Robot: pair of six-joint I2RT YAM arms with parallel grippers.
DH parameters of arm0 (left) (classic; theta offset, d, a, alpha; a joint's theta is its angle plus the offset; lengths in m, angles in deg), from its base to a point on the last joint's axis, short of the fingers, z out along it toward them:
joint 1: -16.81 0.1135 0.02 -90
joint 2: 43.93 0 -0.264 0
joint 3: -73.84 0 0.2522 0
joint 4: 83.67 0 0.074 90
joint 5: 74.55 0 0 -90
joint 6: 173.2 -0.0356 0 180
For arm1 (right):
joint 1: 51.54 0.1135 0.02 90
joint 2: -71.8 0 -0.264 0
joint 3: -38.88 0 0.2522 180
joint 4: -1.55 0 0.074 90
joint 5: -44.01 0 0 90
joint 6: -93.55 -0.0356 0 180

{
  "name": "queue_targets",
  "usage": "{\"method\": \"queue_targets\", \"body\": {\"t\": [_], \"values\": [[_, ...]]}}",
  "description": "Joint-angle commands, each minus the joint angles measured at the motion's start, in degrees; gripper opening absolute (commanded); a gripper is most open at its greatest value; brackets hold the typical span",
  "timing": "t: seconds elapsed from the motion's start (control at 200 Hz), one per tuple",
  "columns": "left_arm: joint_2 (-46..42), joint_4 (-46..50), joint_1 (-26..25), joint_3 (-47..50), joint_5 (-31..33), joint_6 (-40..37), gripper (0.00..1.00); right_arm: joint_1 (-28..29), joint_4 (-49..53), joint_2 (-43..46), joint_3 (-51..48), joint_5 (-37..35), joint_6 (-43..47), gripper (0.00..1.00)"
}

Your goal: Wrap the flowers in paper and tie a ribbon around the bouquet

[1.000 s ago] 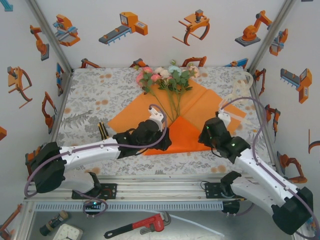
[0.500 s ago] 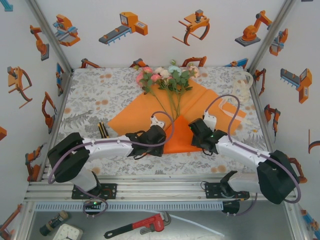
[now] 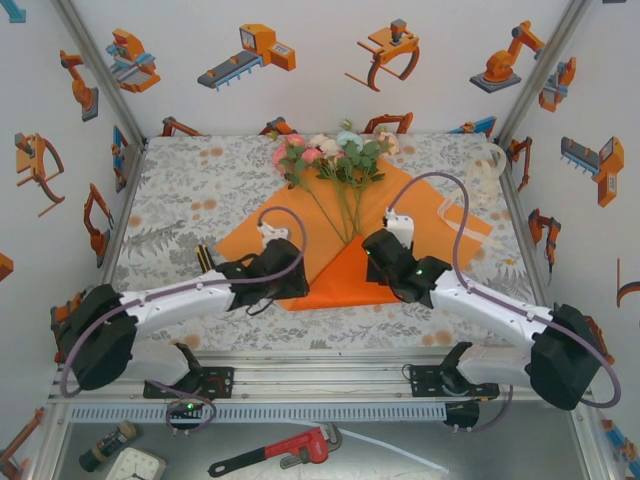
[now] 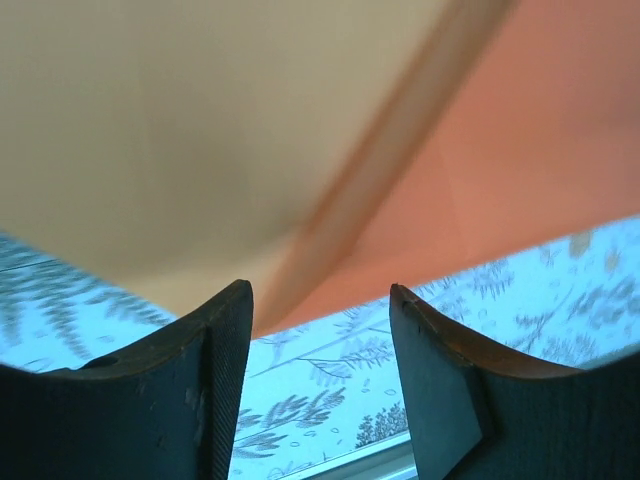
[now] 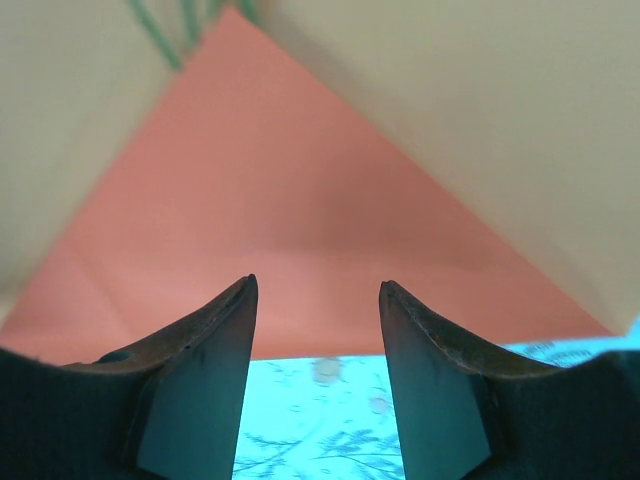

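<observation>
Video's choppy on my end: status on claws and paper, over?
Left claw, right claw open, empty, low at near edge of paper. Flowers on it, unwrapped. Ribbon far right, one end on the paper.

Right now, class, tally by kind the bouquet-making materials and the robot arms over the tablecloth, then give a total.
Robot arms: 2, the left arm and the right arm
Orange paper sheets: 1
Bunches of flowers: 1
Cream ribbon strips: 1
Total: 5

Floral tablecloth (image 3: 190, 190), walls with orange stickers (image 3: 255, 55). Small black-and-yellow object (image 3: 205, 260) on the cloth, left. Near, beyond the rail (image 3: 320, 385): red wrench (image 3: 290, 450), clock (image 3: 135, 465) at left.
</observation>
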State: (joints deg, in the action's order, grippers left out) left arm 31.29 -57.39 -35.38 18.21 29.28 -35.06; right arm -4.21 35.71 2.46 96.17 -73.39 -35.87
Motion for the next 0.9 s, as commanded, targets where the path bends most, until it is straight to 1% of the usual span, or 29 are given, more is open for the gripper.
{"method": "queue_targets", "body": {"t": [0.0,0.13,0.21,0.26,0.461,0.521,0.591,0.716,0.776,0.896], "values": [[-5.5,9.1,6.9,1.9,0.9,7.2,0.55,2.0,-6.0,-5.2,1.4,-3.9,4.8,0.51],[-11.5,11.6,16.2,5.9,-0.2,10.0,0.55,2.0,-10.3,-13.2,2.7,-5.9,9.6,0.52],[-13.6,12.3,20.2,7.5,-0.9,10.3,0.55,1.9,-12.0,-17.4,4.1,-7.0,12.7,0.52],[-14.2,12.7,21.7,8.2,-1.3,10.7,0.55,1.7,-12.0,-19.5,5.1,-7.4,13.7,0.53],[-13.4,12.2,23.3,10.4,-2.6,14.9,0.55,0.7,-14.2,-24.6,6.0,-5.1,15.4,0.53],[-12.6,11.2,23.5,10.8,-2.7,16.2,0.59,0.6,-14.0,-25.0,6.2,-4.6,15.1,0.53],[-11.6,8.3,23.5,11.4,-3.1,17.0,0.61,0.6,-14.0,-25.0,6.0,-4.0,14.8,0.53],[-9.2,2.7,23.5,12.2,-4.1,19.4,0.62,0.6,-13.9,-25.0,6.0,-3.1,14.7,0.53],[-7.6,1.5,23.7,12.0,-3.0,20.5,0.62,0.6,-14.0,-24.9,5.7,-2.8,14.5,0.53],[-4.9,1.9,24.5,10.7,2.7,20.9,0.63,0.6,-14.2,-25.1,5.7,-2.4,14.3,0.53]]}}
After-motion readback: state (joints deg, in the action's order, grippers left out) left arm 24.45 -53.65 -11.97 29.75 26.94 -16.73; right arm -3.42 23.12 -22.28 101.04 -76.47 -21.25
